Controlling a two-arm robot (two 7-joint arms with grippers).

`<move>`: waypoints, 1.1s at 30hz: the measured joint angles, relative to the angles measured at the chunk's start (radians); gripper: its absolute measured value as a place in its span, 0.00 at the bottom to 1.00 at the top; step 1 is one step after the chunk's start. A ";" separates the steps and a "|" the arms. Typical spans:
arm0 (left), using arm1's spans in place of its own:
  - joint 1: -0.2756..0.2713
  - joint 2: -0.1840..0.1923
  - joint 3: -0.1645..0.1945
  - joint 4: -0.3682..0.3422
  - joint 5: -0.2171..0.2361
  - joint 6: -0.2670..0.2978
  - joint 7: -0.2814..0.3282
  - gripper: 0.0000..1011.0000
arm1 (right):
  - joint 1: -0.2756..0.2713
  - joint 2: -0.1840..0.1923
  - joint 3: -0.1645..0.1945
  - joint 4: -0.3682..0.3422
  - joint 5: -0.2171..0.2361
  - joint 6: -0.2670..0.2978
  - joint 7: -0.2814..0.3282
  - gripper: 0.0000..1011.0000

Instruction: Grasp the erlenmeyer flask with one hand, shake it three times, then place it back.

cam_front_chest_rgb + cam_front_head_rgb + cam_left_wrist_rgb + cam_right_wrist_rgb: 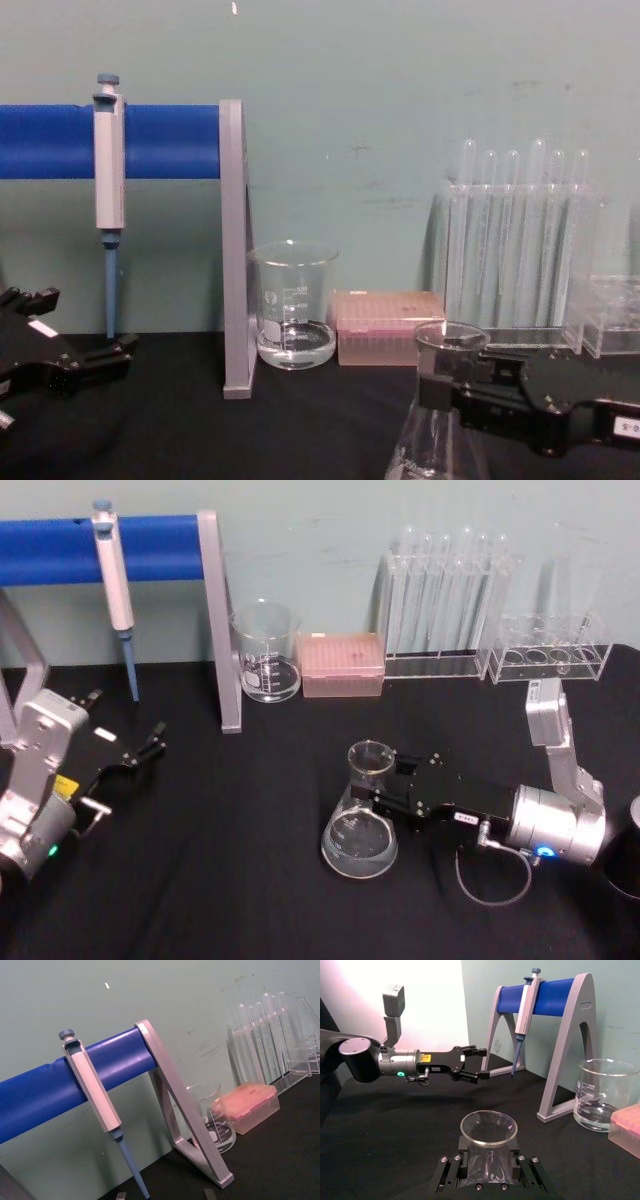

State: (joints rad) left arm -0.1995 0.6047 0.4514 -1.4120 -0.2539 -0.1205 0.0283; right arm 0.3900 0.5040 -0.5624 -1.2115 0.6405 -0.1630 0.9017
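Toward the worktop's near edge, right of centre, the right gripper (381, 784) is clamping the erlenmeyer flask (358, 842) by its narrow neck, probably the surest hold for shaking. The flask is standing upright. By the left edge, the left gripper (140, 752) is idling, fingers apart.

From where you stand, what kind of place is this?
Probably a laboratory bench: a pipette on a blue stand, racked test tubes, and the right gripper gripping an erlenmeyer flask.
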 joint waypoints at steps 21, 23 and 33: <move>0.000 0.000 0.000 0.000 0.000 0.000 0.000 0.99 | 0.002 0.005 -0.006 -0.010 -0.034 -0.013 -0.022 0.44; 0.000 0.000 0.000 0.000 0.000 0.000 0.000 0.99 | 0.002 0.005 -0.006 -0.010 -0.033 -0.013 -0.022 0.44; 0.000 0.000 0.000 0.000 0.000 0.000 0.000 0.99 | 0.002 0.005 -0.005 -0.010 -0.031 -0.012 -0.020 0.44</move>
State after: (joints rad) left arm -0.1995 0.6047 0.4514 -1.4120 -0.2539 -0.1205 0.0283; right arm 0.3919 0.5087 -0.5676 -1.2212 0.6093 -0.1751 0.8816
